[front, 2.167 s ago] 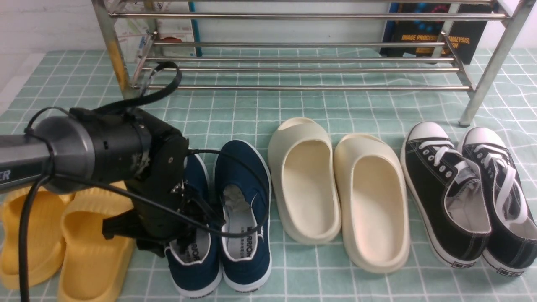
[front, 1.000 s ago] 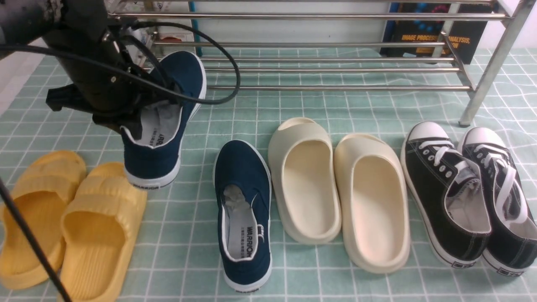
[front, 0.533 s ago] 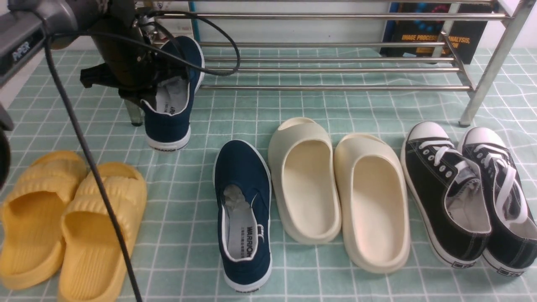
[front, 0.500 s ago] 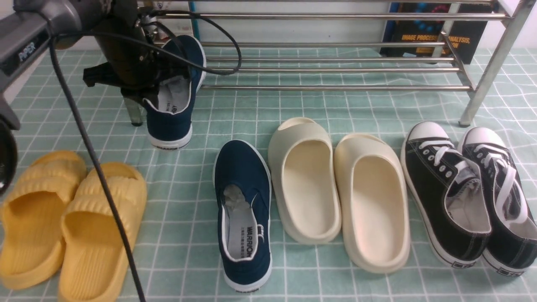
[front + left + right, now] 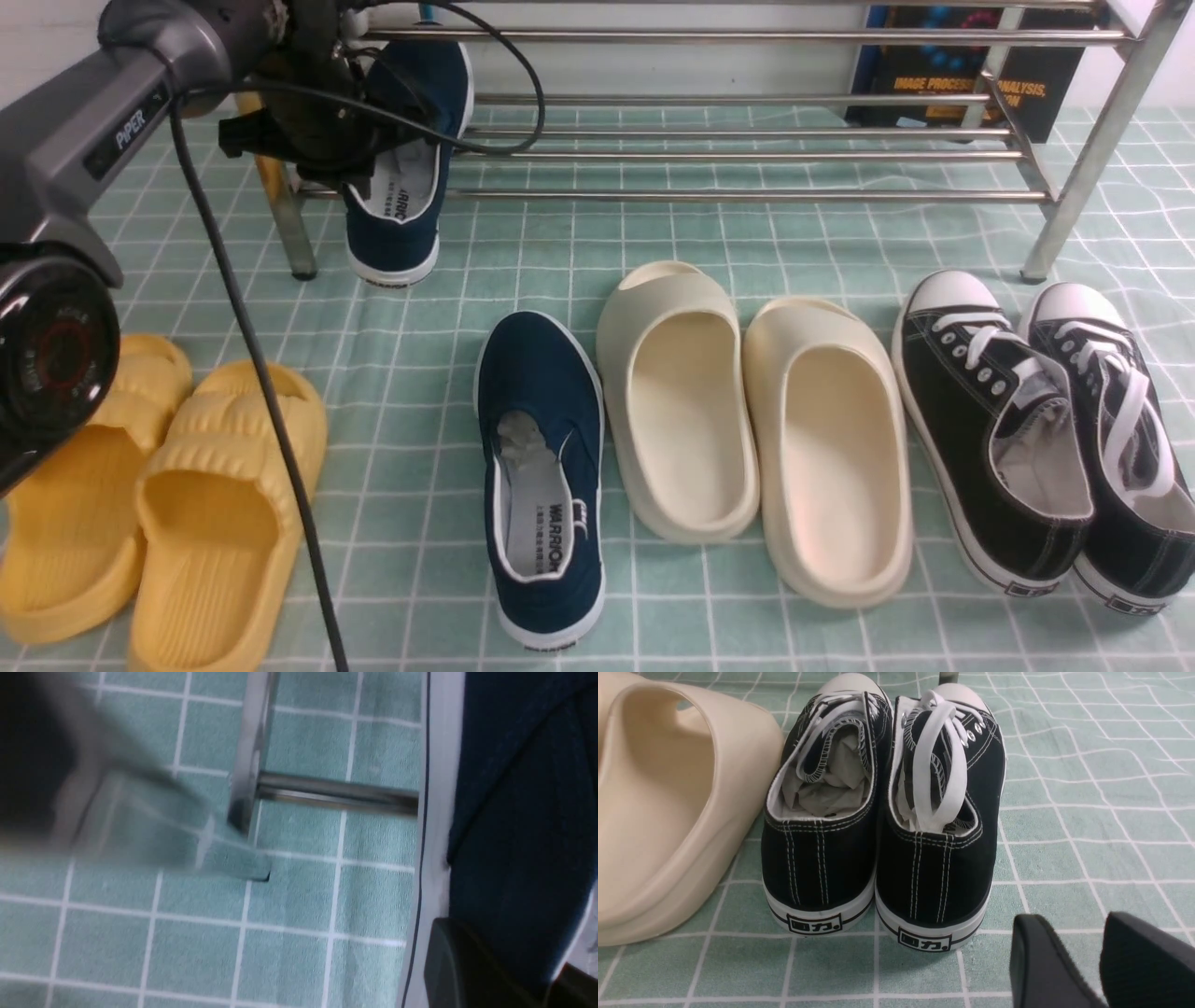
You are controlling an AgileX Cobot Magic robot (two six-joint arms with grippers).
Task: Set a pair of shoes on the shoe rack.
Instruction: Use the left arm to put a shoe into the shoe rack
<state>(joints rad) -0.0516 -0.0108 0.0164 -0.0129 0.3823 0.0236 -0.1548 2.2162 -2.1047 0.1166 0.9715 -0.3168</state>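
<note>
My left gripper [image 5: 359, 159] is shut on one navy slip-on shoe [image 5: 401, 187] by its side wall. It holds the shoe steeply tilted at the left end of the shoe rack [image 5: 747, 194], toe up among the bars and heel hanging in front of the lowest front bar. In the left wrist view that shoe [image 5: 514, 812] fills one side, with a rack bar [image 5: 336, 795] beside it. The other navy shoe [image 5: 541, 467] lies on the green checked cloth. My right gripper [image 5: 1083, 933] is open and holds nothing, low over the cloth on the heel side of the black sneakers [image 5: 878, 826].
Cream slides [image 5: 756, 420] lie beside the navy shoe. Black lace-up sneakers [image 5: 1027, 429] are at the right and yellow slides [image 5: 159, 495] at the front left. Books [image 5: 971, 75] stand behind the rack. The rack's legs [image 5: 289, 233] rest on the cloth. A black cable hangs from my left arm.
My left arm has lifted one navy shoe off the cloth and carried it away and up to the rack's left end. The other shoes have not moved.
</note>
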